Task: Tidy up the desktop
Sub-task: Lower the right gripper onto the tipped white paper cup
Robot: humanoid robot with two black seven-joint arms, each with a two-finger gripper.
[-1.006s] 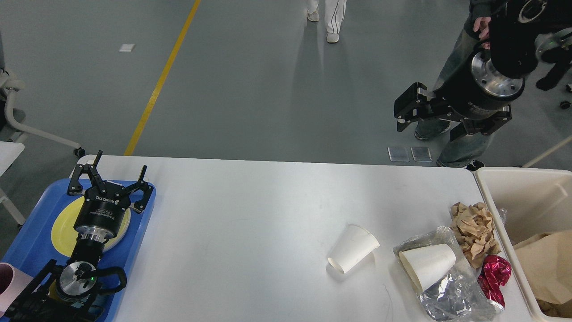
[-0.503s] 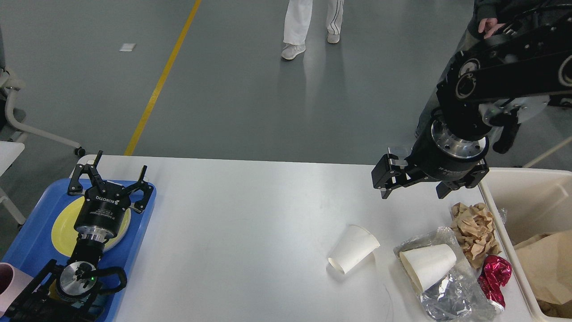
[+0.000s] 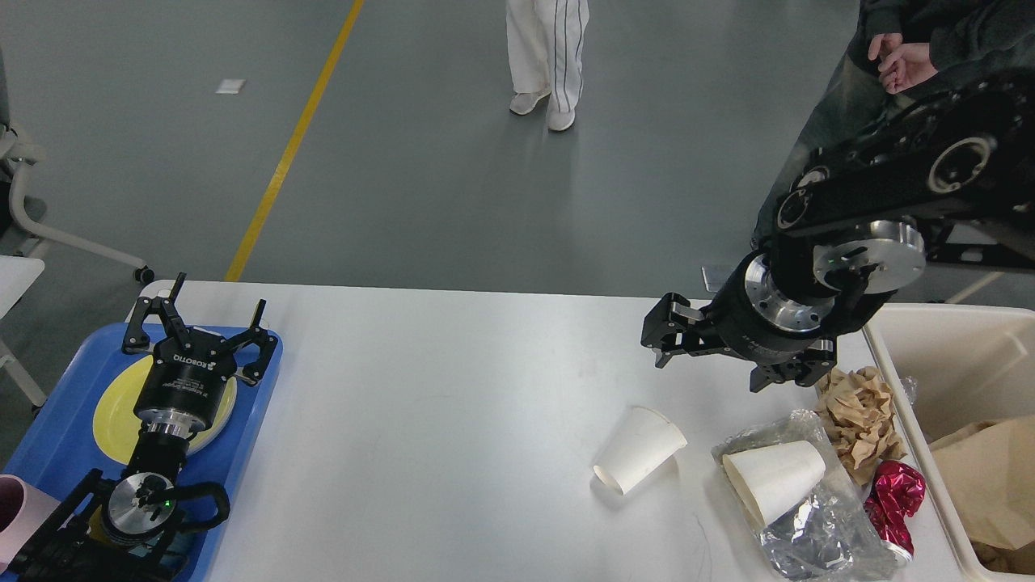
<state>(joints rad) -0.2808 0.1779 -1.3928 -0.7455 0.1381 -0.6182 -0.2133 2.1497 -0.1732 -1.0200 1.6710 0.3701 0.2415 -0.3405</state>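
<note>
The white desktop (image 3: 445, 420) fills the lower view. On its right lie a tipped white paper cup (image 3: 639, 449), a second paper cup (image 3: 774, 478) resting on clear plastic wrap (image 3: 817, 537), crumpled brown paper (image 3: 859, 420) and a red foil wrapper (image 3: 893, 495). My right gripper (image 3: 732, 356) hangs open over the table just behind these, above and right of the first cup, holding nothing. Far left, my left gripper (image 3: 202, 325) stands open and empty over a yellow plate (image 3: 109, 416) on the blue tray (image 3: 48, 453).
A cream-beige bin (image 3: 946, 364) with brown paper inside stands at the right table edge. A pink cup (image 3: 14, 505) sits at the tray's near left. Two people stand on the grey floor beyond the table, one close behind my right arm.
My right arm has swung down and left from high above the floor to just over the table's right part. The left arm has not moved. A person in white walked closer.
</note>
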